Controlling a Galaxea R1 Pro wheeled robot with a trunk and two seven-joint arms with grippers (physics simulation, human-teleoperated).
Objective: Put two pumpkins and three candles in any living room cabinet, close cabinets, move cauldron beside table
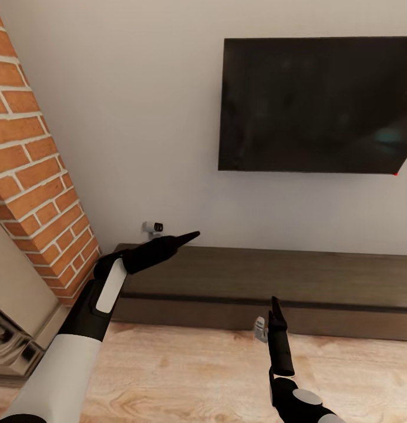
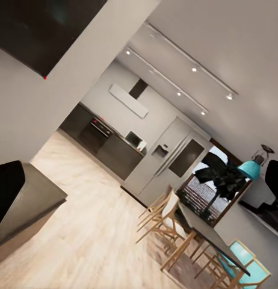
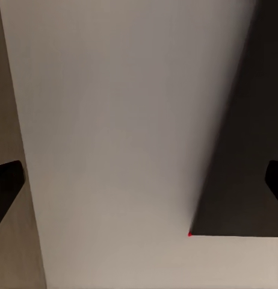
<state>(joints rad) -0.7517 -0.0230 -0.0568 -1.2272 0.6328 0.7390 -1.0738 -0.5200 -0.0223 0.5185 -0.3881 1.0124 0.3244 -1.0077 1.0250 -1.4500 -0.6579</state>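
My left gripper (image 1: 188, 237) points sideways above the cabinet (image 1: 320, 282), fingers spread apart, empty; right gripper (image 1: 275, 308) points forward, likewise spread.

No readable text, labels or numbers anywhere.

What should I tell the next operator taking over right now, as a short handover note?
Left end effector: empty, held above the cabinet, fingers look together in the head view.
Right end effector: empty, raised in front of the cabinet, fingers look together in the head view.
The cabinet sits below the wall TV, beside the brick fireplace; its fronts look closed.
No pumpkin, candle or cauldron visible here, so nothing confirms any stowed.
Left: check for pumpkins and candles, stow them, close the cabinet, set the cauldron by the table.
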